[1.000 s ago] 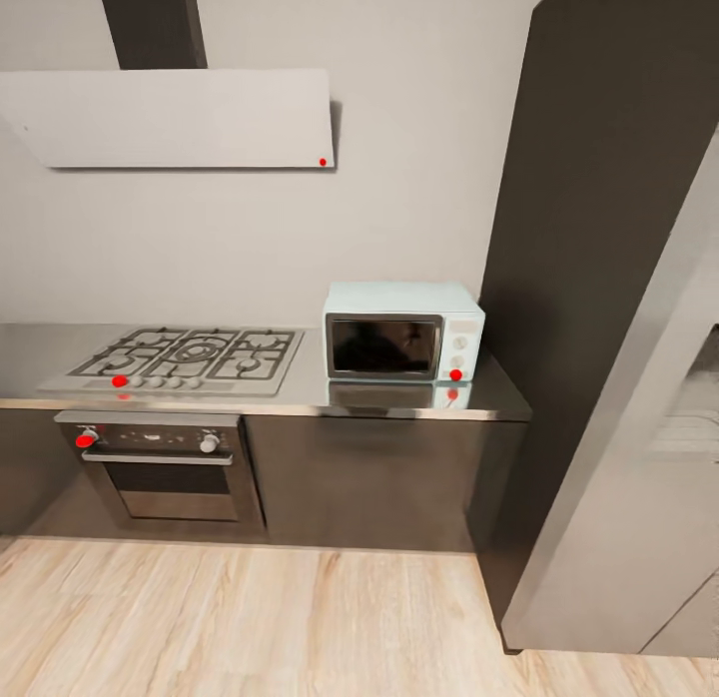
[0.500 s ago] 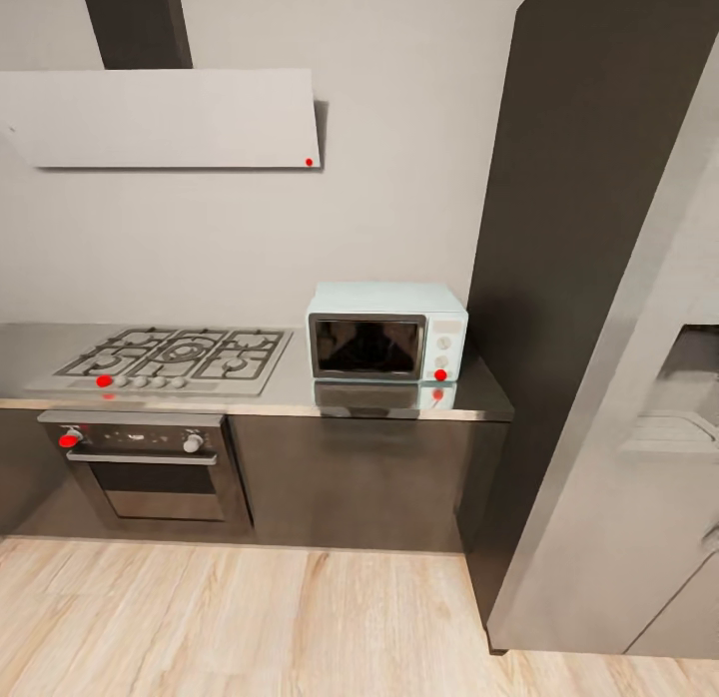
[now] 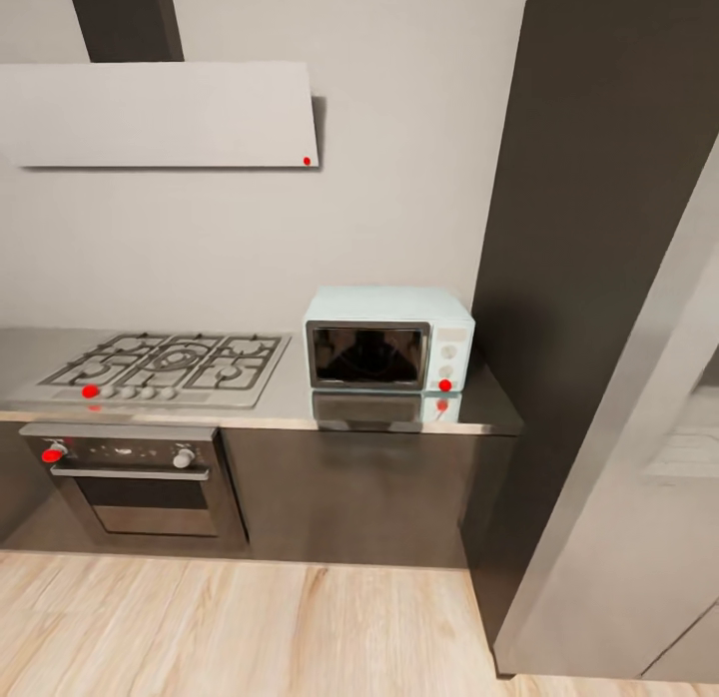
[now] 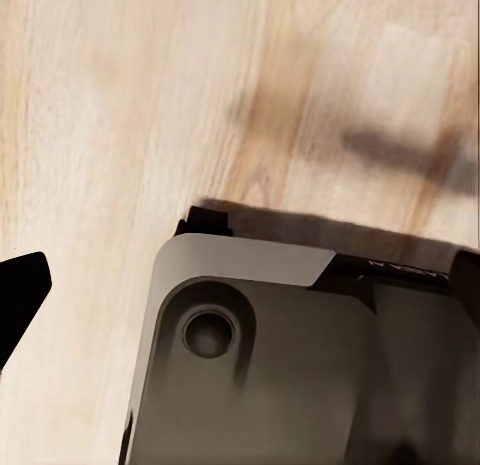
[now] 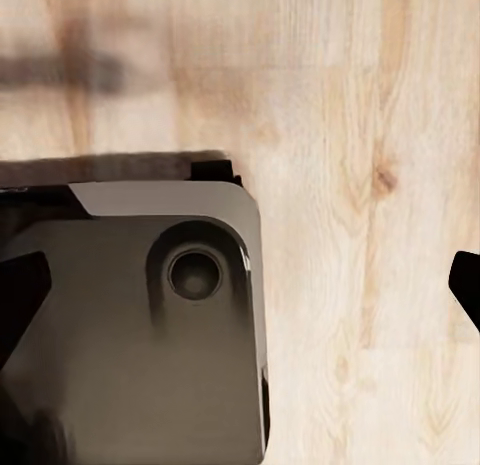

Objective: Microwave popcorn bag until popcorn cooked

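The pale mint-blue microwave stands with its dark glass door closed at the right end of the grey countertop, in the head view. The popcorn bag is out of view. In the left wrist view my left gripper hangs open over the robot's grey base and the wooden floor, its dark fingertips far apart at the picture's edges. My right gripper is open in the same way above the base, with nothing between its fingers.
A gas hob lies left of the microwave, above a steel oven. A grey hood hangs on the wall. A tall dark cabinet and a grey panel close off the right side. Wooden floor runs along the cabinets.
The camera has moved: the whole kitchen scene has shifted left and slightly down in the picture, and the microwave looks a little larger. Nothing on the countertop has moved.
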You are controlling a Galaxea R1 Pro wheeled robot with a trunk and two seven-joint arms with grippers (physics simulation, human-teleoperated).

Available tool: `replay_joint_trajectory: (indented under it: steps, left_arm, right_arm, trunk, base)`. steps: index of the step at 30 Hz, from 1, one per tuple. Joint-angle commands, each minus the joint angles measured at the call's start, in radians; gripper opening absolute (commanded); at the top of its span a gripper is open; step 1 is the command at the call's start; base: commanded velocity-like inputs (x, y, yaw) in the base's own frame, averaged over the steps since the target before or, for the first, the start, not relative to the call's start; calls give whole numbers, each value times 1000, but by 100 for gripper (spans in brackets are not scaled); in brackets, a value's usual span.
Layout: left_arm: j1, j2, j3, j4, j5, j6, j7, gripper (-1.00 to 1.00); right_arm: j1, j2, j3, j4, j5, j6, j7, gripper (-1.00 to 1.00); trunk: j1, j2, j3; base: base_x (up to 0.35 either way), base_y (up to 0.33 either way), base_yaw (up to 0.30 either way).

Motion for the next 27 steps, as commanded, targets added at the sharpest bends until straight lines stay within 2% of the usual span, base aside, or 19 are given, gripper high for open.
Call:
replay_joint_trajectory:
  steps: [1, 8, 17, 20, 22, 23, 27]
  left_arm:
    - [-1, 0, -8, 2, 9, -3, -4, 100]
    - [-1, 0, -7, 2, 9, -3, -4, 100]
    - [-1, 0, -8, 2, 10, -5, -4, 100]
    - [-1, -1, -7, 2, 9, -5, -4, 100]
    - [-1, 0, -7, 2, 9, -5, -4, 100]
    - [-1, 0, -8, 2, 9, -5, -4, 100]
    - [-1, -1, -8, 2, 9, -5, -4, 100]
  right_arm:
    - [-1, -2, -7, 3, 8, -6, 2, 100]
    - [-1, -3, -7, 3, 10, -4, 5, 100]
    - [-1, 0, -8, 1, 18, -2, -3, 100]
    - [-1, 1, -9, -41, 21, 1, 3, 100]
    - [-1, 22, -9, -119, 22, 9, 7, 100]
    - [-1, 58, -8, -216, 28, 54, 8, 100]
    - [-1, 143, -7, -486, 47, 238, 19, 100]
  trunk:
    - [1, -1, -1]
    - [1, -1, -1]
    - [1, -1, -1]
    - [1, -1, -1]
    - [1, -1, -1]
    - [1, -1, -1]
    - [1, -1, -1]
  base:
    - [310, 0, 0]
    - [277, 0, 0]
    - [30, 0, 0]
    - [0, 0, 0]
    - [0, 0, 0]
    - [0, 0, 0]
    - [0, 0, 0]
